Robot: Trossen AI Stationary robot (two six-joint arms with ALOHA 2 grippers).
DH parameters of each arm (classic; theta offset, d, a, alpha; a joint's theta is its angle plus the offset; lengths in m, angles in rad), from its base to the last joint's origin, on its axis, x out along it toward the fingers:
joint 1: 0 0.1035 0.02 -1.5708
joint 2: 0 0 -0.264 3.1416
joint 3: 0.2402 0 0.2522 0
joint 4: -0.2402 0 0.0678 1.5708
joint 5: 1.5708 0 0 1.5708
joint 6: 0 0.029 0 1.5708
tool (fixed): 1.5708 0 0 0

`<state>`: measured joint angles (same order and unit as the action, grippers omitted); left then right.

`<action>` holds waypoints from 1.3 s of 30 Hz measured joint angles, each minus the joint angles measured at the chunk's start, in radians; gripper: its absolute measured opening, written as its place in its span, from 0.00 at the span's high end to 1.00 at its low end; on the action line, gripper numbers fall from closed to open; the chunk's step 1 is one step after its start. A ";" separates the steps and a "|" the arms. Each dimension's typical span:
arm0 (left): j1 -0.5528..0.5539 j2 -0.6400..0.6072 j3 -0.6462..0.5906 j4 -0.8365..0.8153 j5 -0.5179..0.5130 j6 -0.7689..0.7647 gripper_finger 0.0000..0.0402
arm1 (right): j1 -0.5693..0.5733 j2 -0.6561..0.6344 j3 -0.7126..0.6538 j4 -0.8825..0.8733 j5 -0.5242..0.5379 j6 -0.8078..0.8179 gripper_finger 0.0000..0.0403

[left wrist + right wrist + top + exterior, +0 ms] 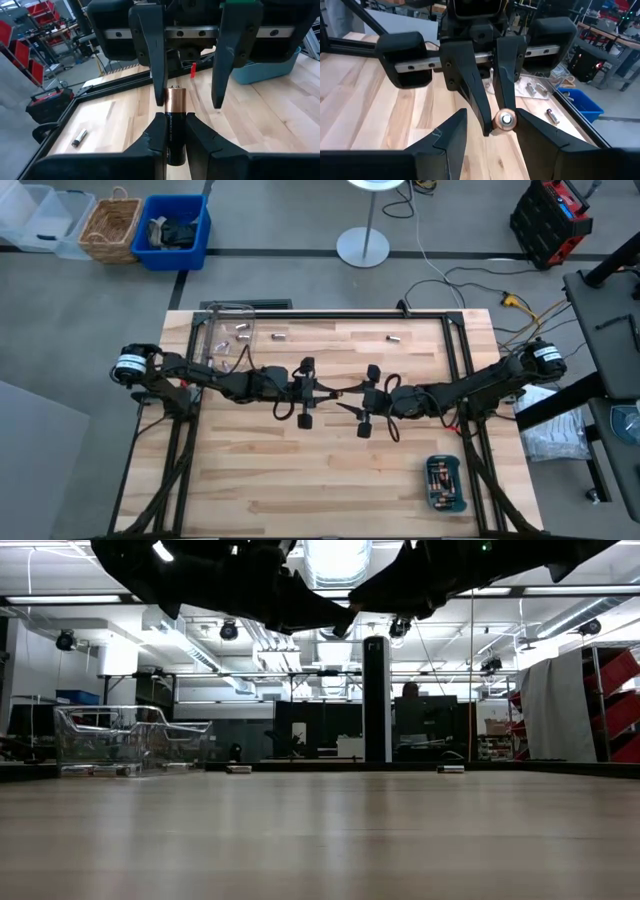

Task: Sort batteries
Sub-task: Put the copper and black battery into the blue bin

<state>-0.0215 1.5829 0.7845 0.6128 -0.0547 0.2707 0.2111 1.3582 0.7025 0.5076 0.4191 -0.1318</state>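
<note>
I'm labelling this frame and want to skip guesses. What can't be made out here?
- Battery: in the left wrist view its lower end is hidden by the fingers of the left gripper. In the high view it is too small to see.
- Tray and box: in the high view the cells inside are too small to count.
- Arms: in the low view they are cut off by the top edge.

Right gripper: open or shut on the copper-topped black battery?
Open. The right gripper straddles the copper-topped black cylindrical battery, fingers apart; the left gripper clamps it.
</note>
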 joint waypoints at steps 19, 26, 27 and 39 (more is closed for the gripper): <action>-0.010 0.000 0.000 -0.001 0.000 0.000 0.95 | -0.016 0.003 0.000 -0.001 0.001 -0.001 0.89; -0.011 0.000 0.000 0.001 0.000 -0.006 0.86 | -0.015 0.003 0.001 0.000 0.000 0.000 0.88; -0.011 0.000 0.000 0.002 0.000 -0.010 0.83 | -0.016 0.003 0.001 -0.002 0.001 0.000 0.88; -0.011 0.000 0.000 -0.065 -0.015 -0.034 0.68 | -0.016 -0.043 0.001 -0.029 0.001 0.018 0.88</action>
<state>-0.0322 1.5833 0.7845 0.5475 -0.0700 0.2362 0.1955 1.3152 0.7036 0.4787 0.4198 -0.1137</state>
